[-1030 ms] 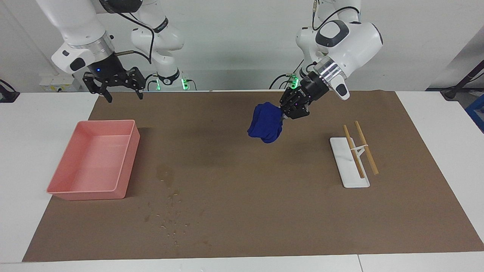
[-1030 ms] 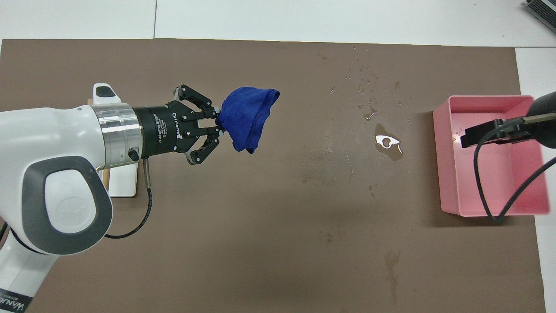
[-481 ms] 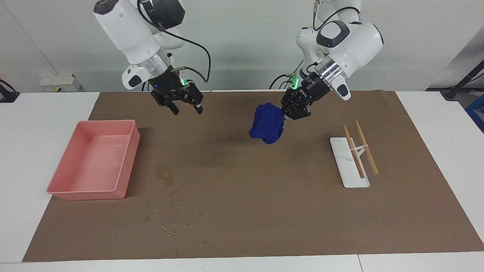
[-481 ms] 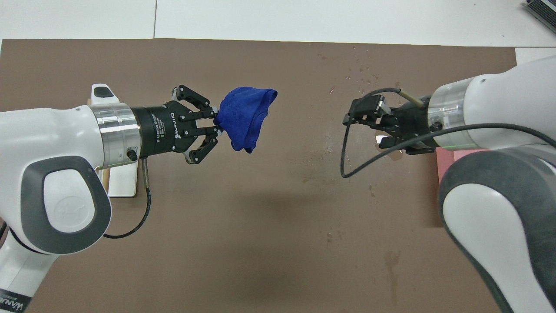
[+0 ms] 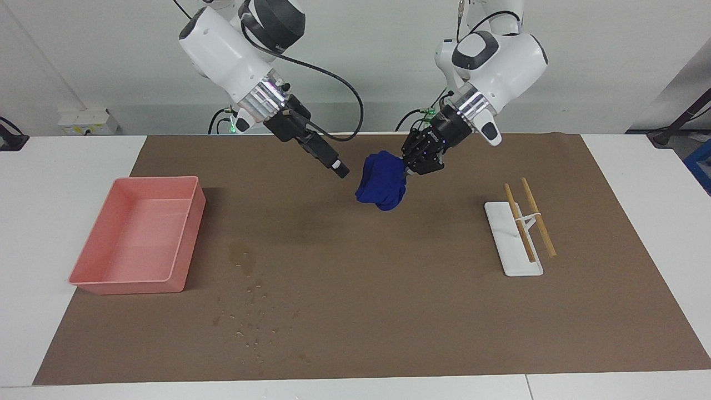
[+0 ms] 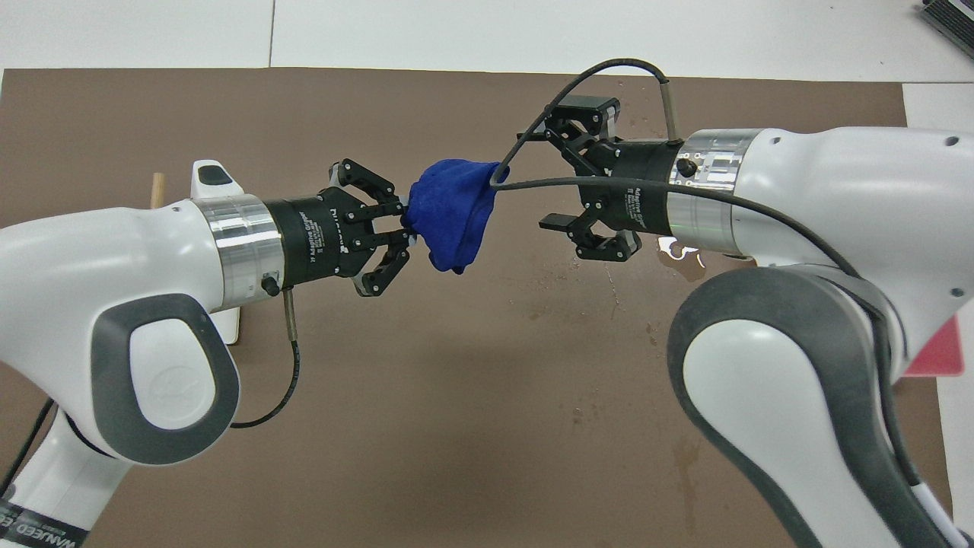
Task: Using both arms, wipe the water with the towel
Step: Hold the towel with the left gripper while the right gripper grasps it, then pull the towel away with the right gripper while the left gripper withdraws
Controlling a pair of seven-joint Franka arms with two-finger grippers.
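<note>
Hanging in the air over the brown paper mat [image 5: 389,289], the deep royal-blue soft cloth towel [image 5: 381,185] is pinched at one end by the left gripper [image 5: 411,167], whose fingertips are clenched on it while the outer links splay sideways. In the overhead view the towel [image 6: 455,218] is a bunched lump; its gathered end points to about 9 o'clock, into the left gripper [image 6: 405,226], its flat upper edge runs toward 3 o'clock, and its loose lower corner sags toward 6 o'clock. In the facing view its long axis runs from the grip at roughly 1 o'clock down to a drooping tip at 7 o'clock.

The right gripper [image 5: 340,169] hovers just beside the towel's free end, apart from it, with its jaws spread wide; in the overhead view the right gripper [image 6: 580,164] faces 9 o'clock, and a black cable [image 6: 533,144] loops across the towel's corner.

The water [image 5: 247,300], small glistening droplets and darker damp blotches, lies on the mat toward the right arm's end of the table, beside the pink rectangular plastic tray [image 5: 89,261] and well apart from the towel. In the overhead view the right arm covers most of that tray and part of the largest puddle [image 6: 685,262], and the left arm hides nearly all of the white flat plate [image 5: 502,233] with two wooden sticks [image 5: 537,216].
</note>
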